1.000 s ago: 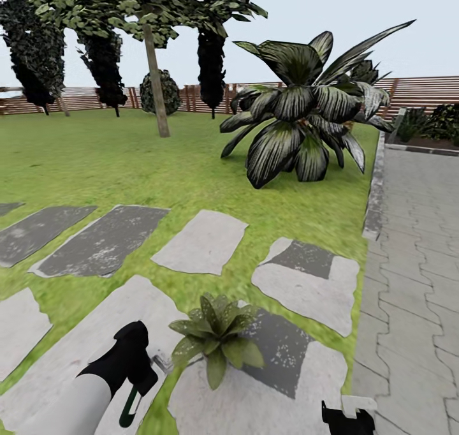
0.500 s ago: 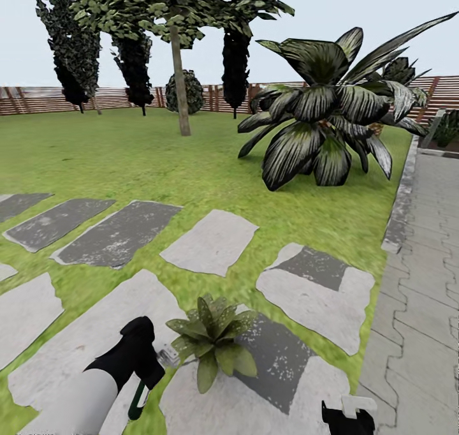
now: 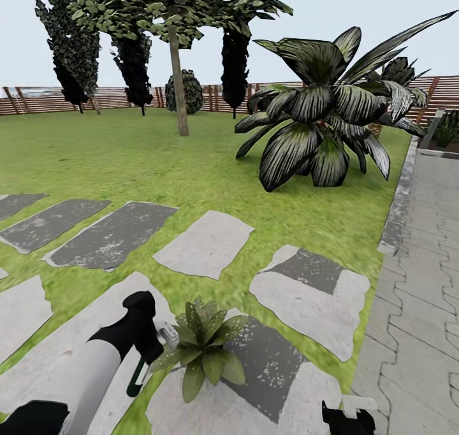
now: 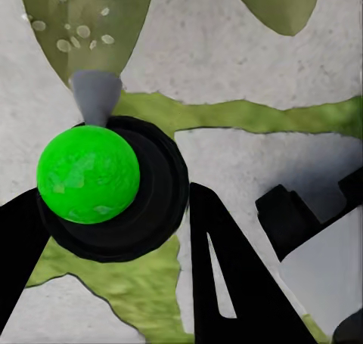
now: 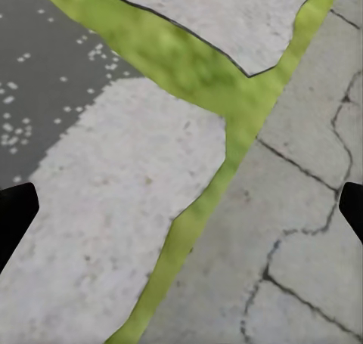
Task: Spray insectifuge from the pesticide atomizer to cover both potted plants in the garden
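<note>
Pesticide atomizer (image 3: 148,358), held in left claw (image 3: 137,333), lower left of the head view.

Dark green handle, grey nozzle just beside a potted plant (image 3: 203,347) on a stepping stone (image 3: 268,384). Body largely hidden by the clenched claw. In the wrist view: bright green cap (image 4: 88,175), grey nozzle cone. Right claw (image 3: 349,417) cut off at the bottom edge, fingers spread wide over paving.
</note>
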`<state>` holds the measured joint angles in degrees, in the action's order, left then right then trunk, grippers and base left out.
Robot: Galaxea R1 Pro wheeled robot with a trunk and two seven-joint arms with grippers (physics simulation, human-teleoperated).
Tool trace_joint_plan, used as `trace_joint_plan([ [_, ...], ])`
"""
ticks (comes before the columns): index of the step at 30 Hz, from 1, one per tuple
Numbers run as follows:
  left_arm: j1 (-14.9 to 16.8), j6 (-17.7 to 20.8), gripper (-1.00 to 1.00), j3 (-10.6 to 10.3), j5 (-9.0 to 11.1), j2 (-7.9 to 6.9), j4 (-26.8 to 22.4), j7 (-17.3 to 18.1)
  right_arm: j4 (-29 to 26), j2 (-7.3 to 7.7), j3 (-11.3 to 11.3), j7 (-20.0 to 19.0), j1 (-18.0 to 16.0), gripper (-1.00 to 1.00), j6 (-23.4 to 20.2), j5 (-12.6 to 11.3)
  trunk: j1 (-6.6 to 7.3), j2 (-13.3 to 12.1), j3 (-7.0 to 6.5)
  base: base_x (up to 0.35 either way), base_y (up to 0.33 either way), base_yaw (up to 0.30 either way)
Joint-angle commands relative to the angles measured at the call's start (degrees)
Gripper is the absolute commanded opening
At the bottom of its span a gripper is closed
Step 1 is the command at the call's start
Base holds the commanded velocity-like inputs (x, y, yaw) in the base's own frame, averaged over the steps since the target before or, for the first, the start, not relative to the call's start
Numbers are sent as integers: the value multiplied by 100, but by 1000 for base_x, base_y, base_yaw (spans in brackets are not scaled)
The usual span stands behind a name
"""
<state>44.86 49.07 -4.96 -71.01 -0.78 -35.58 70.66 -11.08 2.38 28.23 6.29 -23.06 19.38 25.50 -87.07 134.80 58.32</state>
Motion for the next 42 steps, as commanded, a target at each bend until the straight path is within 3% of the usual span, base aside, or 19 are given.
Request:
trace_joint_plan([
  [1,41,42,-100,-28,-78,-8,-6,115,9,-1,34,22,-5,100,22,60,1,2,5,0,0,0],
  [3,126,41,-100,-23,-265,-5,7,205,4,-1,34,22,-5,100,22,57,1,2,5,0,0,0],
  [6,136,44,-100,-17,-333,2,14,226,1,-6,34,22,-5,100,22,52,1,2,5,0,0,29],
  [16,157,50,-100,12,-352,20,1,237,9,-18,34,22,-5,100,22,52,1,2,5,118,-90,244],
  [28,127,50,-100,-13,-361,68,7,229,9,-18,34,22,-5,100,22,52,1,2,5,4,-246,34],
  [33,135,50,-100,-8,-361,59,7,229,9,-18,34,22,-5,100,22,52,1,2,5,-145,-225,242],
  [42,88,51,-100,-15,-361,31,13,229,11,-18,34,22,-5,100,22,56,1,2,5,164,-169,276],
])
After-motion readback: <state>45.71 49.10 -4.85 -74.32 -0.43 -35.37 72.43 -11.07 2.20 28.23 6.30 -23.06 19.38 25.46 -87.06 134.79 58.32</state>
